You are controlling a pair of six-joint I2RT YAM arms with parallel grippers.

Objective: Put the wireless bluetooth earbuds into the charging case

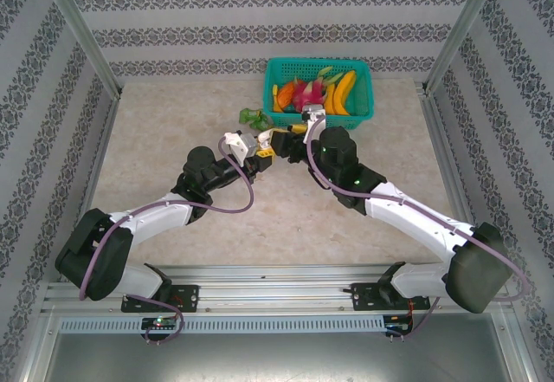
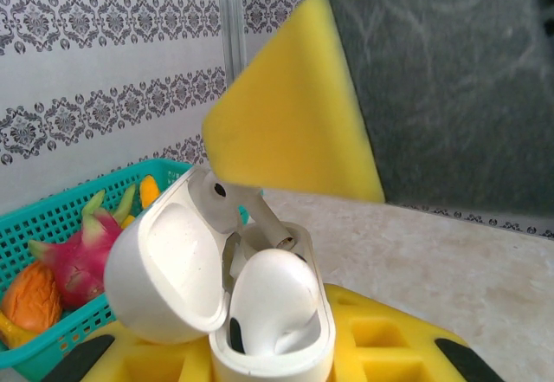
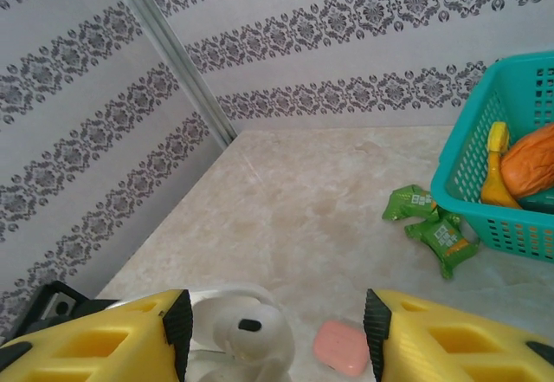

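Observation:
My left gripper (image 2: pixel 268 360) is shut on a white charging case (image 2: pixel 286 347), lid (image 2: pixel 164 269) swung open to the left. One white earbud (image 2: pixel 273 300) sits in the near slot. A second white earbud (image 2: pixel 216 196) leans at the back, its stem (image 2: pixel 277 230) pointing into the far slot. A yellow finger (image 2: pixel 294 131) of the right gripper hangs just above it. In the right wrist view that earbud (image 3: pixel 247 330) lies between the wide-apart fingers of my open right gripper (image 3: pixel 273 330), nearer the left one. Both grippers (image 1: pixel 275 148) meet mid-table. The salmon-pink buds are out of view.
A shut salmon-pink case (image 3: pixel 342 347) lies on the table below the right gripper. Green packets (image 3: pixel 428 222) lie beside a teal basket (image 1: pixel 363 96) of toy fruit at the back. Patterned walls and metal posts enclose the table.

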